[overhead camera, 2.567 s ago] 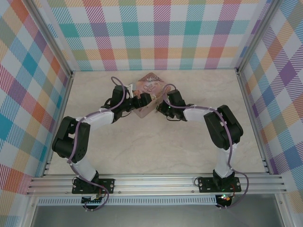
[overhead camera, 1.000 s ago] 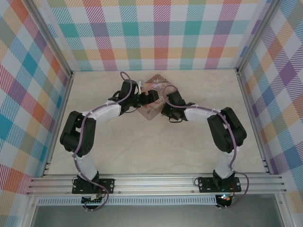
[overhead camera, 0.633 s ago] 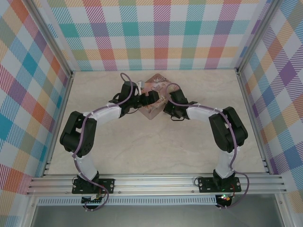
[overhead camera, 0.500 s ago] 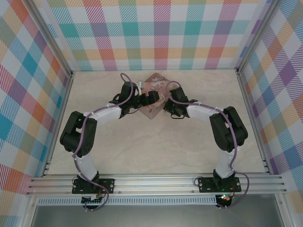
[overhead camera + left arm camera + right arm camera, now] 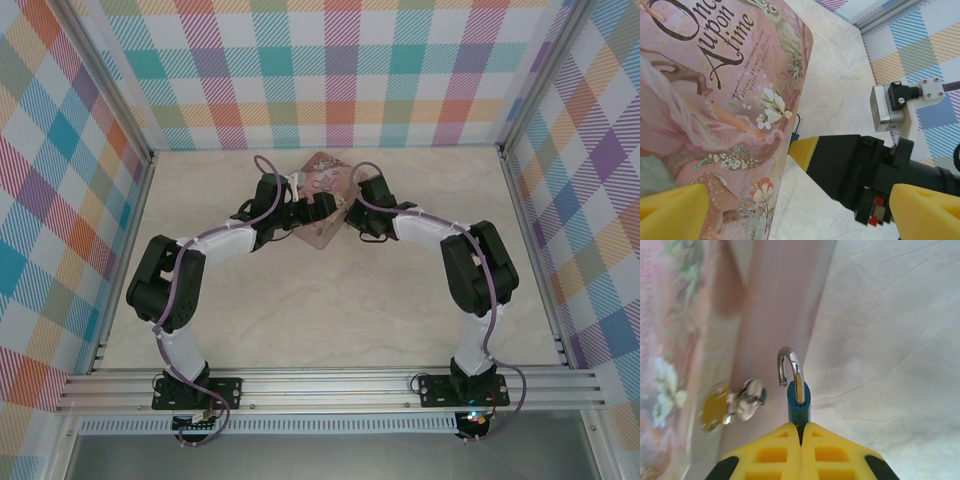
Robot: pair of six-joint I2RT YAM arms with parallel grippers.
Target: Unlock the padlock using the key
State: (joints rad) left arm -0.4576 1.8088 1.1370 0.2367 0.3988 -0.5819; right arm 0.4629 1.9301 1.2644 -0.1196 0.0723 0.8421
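Close against the pink tin's (image 5: 715, 100) side, the right gripper (image 5: 801, 432) is clamped on the teal padlock (image 5: 799, 407), presenting its shackle, which looks sprung. The left gripper (image 5: 797, 212) hangs spread wide by the tin.

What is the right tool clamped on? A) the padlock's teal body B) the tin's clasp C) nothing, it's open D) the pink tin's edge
A: in the right wrist view, the right tool has its yellow fingers closed together on the teal body of the padlock. The shackle sticks out past the tips, and the tin's clasp sits untouched off to the side.
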